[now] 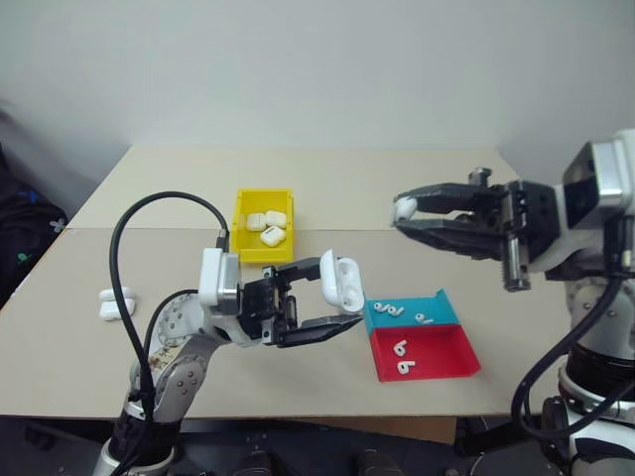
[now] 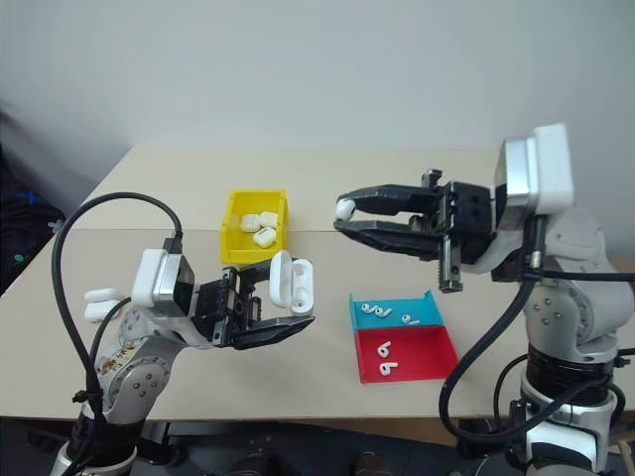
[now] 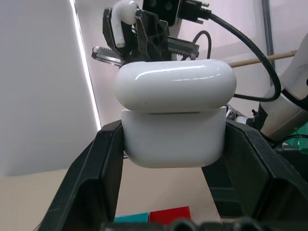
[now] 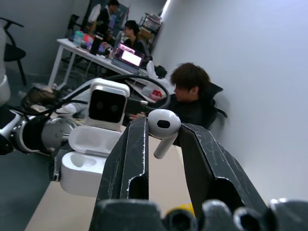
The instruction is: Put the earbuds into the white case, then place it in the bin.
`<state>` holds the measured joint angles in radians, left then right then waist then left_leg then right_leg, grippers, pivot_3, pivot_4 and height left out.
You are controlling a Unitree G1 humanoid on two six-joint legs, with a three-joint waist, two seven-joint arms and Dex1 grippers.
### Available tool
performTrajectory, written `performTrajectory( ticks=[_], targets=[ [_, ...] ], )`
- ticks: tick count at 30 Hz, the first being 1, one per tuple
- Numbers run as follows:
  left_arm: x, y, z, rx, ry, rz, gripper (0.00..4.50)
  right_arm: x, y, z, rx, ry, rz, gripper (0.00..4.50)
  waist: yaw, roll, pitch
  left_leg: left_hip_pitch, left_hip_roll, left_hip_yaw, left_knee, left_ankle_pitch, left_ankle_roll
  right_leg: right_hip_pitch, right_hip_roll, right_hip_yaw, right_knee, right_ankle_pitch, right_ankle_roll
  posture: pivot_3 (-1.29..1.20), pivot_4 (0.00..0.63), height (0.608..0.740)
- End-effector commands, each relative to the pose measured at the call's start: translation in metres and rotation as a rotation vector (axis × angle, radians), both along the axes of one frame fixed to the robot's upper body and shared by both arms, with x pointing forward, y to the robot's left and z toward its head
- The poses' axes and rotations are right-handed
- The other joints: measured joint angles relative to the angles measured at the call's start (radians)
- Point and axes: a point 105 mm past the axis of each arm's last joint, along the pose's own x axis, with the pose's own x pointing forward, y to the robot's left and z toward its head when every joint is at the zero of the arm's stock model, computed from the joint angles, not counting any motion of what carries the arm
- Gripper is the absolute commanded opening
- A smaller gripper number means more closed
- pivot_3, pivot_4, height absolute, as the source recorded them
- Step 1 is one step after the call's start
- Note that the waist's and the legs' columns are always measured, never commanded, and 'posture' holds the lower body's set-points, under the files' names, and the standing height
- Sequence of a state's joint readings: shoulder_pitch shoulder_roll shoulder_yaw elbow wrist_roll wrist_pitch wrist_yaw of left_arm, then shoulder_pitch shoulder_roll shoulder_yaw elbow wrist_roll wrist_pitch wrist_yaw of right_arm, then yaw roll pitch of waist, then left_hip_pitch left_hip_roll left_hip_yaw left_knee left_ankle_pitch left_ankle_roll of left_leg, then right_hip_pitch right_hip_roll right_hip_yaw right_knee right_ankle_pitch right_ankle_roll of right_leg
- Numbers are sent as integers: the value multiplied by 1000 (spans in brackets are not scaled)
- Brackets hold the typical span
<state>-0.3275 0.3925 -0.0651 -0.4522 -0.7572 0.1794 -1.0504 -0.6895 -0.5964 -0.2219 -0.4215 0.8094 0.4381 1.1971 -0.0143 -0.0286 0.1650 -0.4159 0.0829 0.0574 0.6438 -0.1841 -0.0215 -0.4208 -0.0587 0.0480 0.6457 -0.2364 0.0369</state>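
In the left eye view, the white case is clamped between the fingers of the left gripper above the middle of the table, its lid swung open so that the sockets can be reached. An earbud is pinched at the fingertips of the right gripper, which is held level and pointed toward the case from the right, apparently so the bud can be carried across and seated. The bin stands toward the far edge at the middle and already holds several closed cases. More earbuds lie in a blue-and-red tray near the front edge, right of centre. One spare case rests by the left edge.

In the right eye view the same layout is seen; the held bud is well apart from the open case, so insertion is judged not yet done.

In the left wrist view, the case body is seen squeezed between the two black fingers, lid raised above it, with the other gripper and its bud beyond.

In the right wrist view, the bud is gripped by its head between the fingers, stem hanging free, presumably left clear for the socket. The open case is seen beyond, and people are seated at desks in the background.
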Motion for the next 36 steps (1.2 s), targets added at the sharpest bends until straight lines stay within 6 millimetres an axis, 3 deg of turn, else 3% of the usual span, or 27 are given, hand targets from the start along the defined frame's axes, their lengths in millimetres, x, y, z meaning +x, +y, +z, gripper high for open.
performTrajectory(
  ticks=[1, 11, 32, 36],
  targets=[
    [-8, -1, 8, -34, -32, -30, 2779, -7, 8, 4, 1, -50, 58, 1162, -1, 0, 0, 0, 0, 0, 0, 0, 0, 0, 0, 0, 0, 0, 0, 0, 150, 740],
    [-10, -3, 9, -66, -47, -34, 2779, -5, 23, -10, -69, -50, 110, 1162, 0, 0, 0, 0, 0, 0, 0, 0, 0, 0, 0, 0, 0, 0, 0, 0, 150, 740],
    [-10, -5, 7, -66, -55, -23, 2779, 3, 26, -27, -148, -78, 76, 1162, 0, 0, 0, 0, 0, 0, 0, 0, 0, 0, 0, 0, 0, 0, 0, 0, 150, 740],
    [-9, -6, 6, -57, -49, -16, 2779, 5, 26, -34, -187, -82, 59, 2119, 0, 0, 0, 0, 0, 0, 0, 0, 0, 0, 0, 0, 0, 0, 0, 0, 150, 740]
  ],
)
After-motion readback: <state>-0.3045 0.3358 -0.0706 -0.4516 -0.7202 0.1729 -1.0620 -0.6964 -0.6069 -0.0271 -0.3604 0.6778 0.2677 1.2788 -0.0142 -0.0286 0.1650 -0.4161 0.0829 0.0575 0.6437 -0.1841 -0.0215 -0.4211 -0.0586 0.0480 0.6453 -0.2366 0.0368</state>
